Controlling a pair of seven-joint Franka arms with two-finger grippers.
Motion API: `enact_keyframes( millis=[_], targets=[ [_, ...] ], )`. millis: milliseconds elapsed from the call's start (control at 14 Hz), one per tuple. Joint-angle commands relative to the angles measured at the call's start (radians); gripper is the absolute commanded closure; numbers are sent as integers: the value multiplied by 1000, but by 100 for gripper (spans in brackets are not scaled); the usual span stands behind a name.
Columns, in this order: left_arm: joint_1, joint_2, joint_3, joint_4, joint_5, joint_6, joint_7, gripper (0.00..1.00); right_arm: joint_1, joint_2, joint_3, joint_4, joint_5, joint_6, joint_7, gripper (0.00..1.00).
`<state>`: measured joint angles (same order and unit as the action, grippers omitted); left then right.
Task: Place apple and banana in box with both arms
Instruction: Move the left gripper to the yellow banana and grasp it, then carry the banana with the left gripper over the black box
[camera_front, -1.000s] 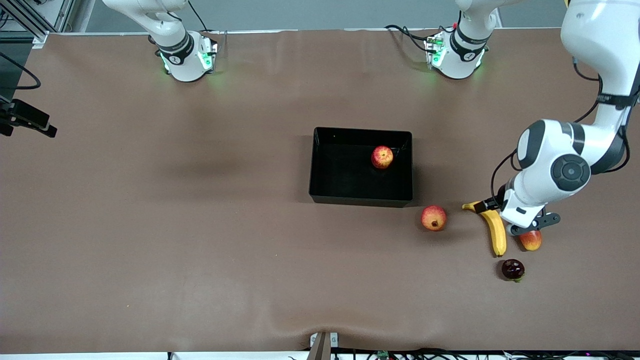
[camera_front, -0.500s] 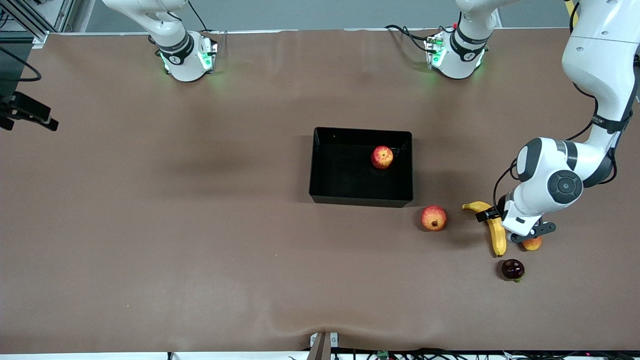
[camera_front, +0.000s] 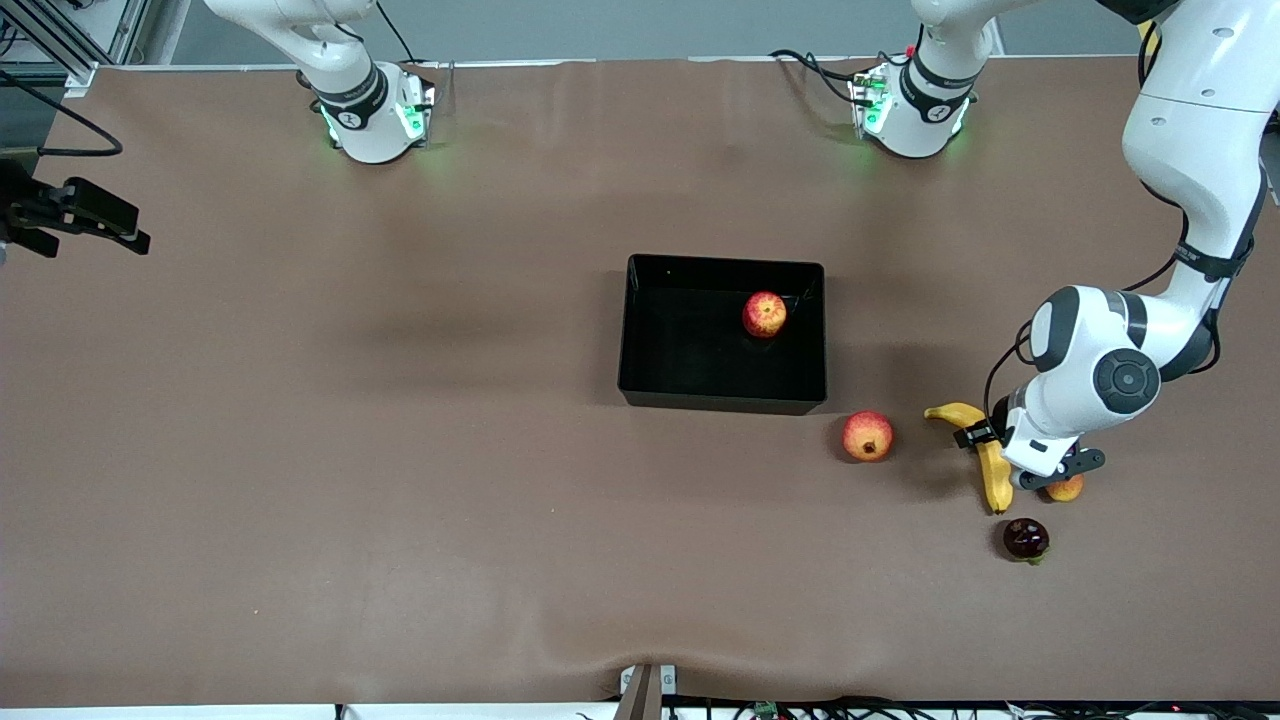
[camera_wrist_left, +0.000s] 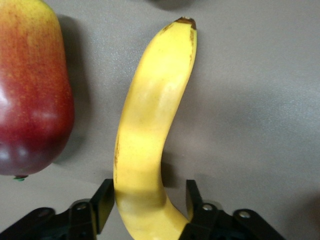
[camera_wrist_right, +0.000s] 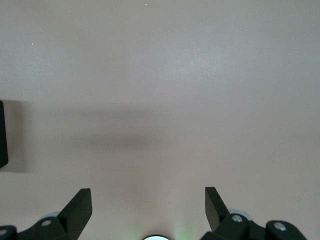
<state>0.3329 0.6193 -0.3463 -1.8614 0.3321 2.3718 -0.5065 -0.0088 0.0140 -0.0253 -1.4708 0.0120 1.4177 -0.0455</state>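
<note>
Closing on the banana (camera_wrist_left: 145, 135), left gripper (camera_wrist_left: 149, 210); right gripper (camera_wrist_right: 148, 205) apparently waits open.

You get even, fairly bright overhead light in the front view, so the matte brown table cover (camera_front: 400, 450) shows only soft, diffuse shadows, one broad faint patch toward the right arm's end and a darker one beside the shallow glossy black plastic box (camera_front: 640, 330), whose floor mirrors the small red-and-yellow apple (camera_front: 764, 314). Your left wrist view is sharp up close, with the long curved yellow banana (camera_wrist_left: 150, 125) crisp and a white glare spot on the oblong red-yellow mango (camera_wrist_left: 30, 90). Your right wrist view is flat and low in contrast, crossed by one soft horizontal shadow band.
</note>
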Motion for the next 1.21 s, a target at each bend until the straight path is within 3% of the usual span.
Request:
enact_keyframes(
  millis=[0,429,643,1143],
  targets=[
    [6,-1,-6,4,27,6,-3,96,-34,7,16,17,-17,-3,13,0],
    [-9,-96,-28,2,33,-70,6,100,-73,7,33,18,-3,-6,15,0],
    [-8,-171,-88,7,31,-153,0,100,-73,7,35,18,2,0,19,0],
    [-11,-240,-351,24,18,-270,-199,100,-71,7,33,17,2,3,32,0]
  ],
)
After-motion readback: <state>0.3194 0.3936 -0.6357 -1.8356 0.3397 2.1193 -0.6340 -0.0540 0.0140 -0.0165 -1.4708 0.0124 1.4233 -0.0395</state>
